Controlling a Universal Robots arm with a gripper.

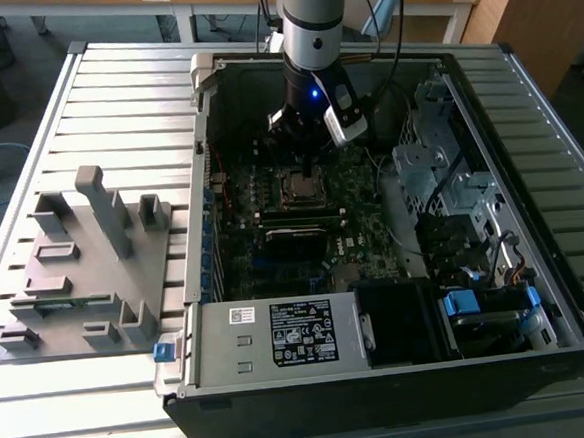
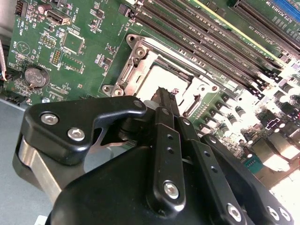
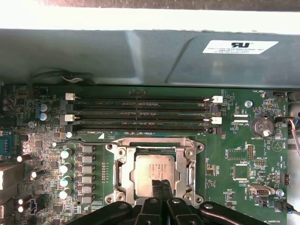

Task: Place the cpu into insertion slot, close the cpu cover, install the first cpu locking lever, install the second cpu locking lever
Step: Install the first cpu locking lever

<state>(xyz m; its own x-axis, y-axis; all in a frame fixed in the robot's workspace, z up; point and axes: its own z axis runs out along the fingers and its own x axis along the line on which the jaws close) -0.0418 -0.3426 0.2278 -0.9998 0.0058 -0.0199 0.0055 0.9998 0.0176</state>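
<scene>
Over the socket, inside the open computer case point(image 1: 204, 315) on the slatted tabletop point(image 1: 112, 81), the hand point(image 1: 306, 163) hangs nose-down from the arm. In the first wrist view the cpu point(image 3: 154, 169) lies flat in the insertion slot point(image 3: 193, 151), with the silver cpu cover point(image 3: 123, 168) framing it on all sides. The cover looks folded down, though I cannot tell from these angles whether either locking lever is latched.

The hand's fingers are drawn together with nothing visible between them. Their tips point(image 3: 165, 185) sit at the near edge of the cpu, touching it or just above it. The second wrist view shows the same narrow point aimed at the socket's middle point(image 2: 165, 93).

The main danger, as I judge it, is pressure in the wrong place. A closed fingertip bearing on one edge of the chip could tilt it in its seat and bend the contacts beneath. If the tip slides off the smooth metal, it could scrape the circuit board point(image 3: 225, 140) or strike the row of capacitors point(image 3: 65, 166) beside the socket. A cover not fully down would also bind any lever pressed against it.
</scene>
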